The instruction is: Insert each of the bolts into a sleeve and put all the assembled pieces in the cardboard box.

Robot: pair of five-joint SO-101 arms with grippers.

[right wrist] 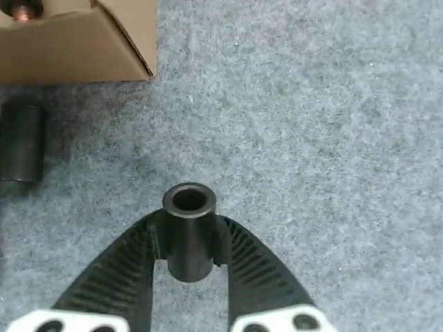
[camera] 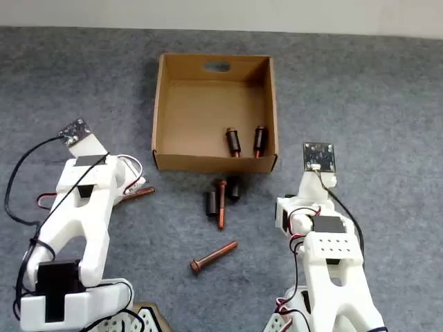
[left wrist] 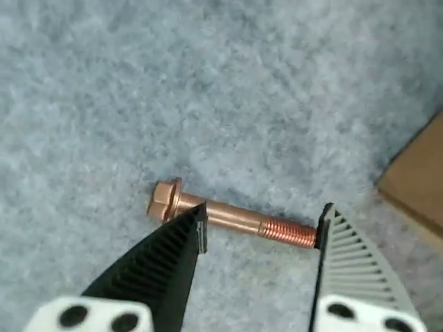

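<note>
Colours noted: bolt (left wrist: 232,218) copper, shiny; sleeve (right wrist: 188,232) matt black; cardboard box (camera: 214,162) plain brown; table (camera: 360,90) grey, mottled. Left arm (camera: 86,207) and right arm (camera: 332,256) white. Left tool (left wrist: 263,221) and right tool (right wrist: 190,238) black, ribbed.

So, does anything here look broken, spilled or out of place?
Nothing looks damaged or spilled. A bolt and two sleeves lie bunched on the carpet just outside the cardboard box, loose parts not yet assembled.
</note>
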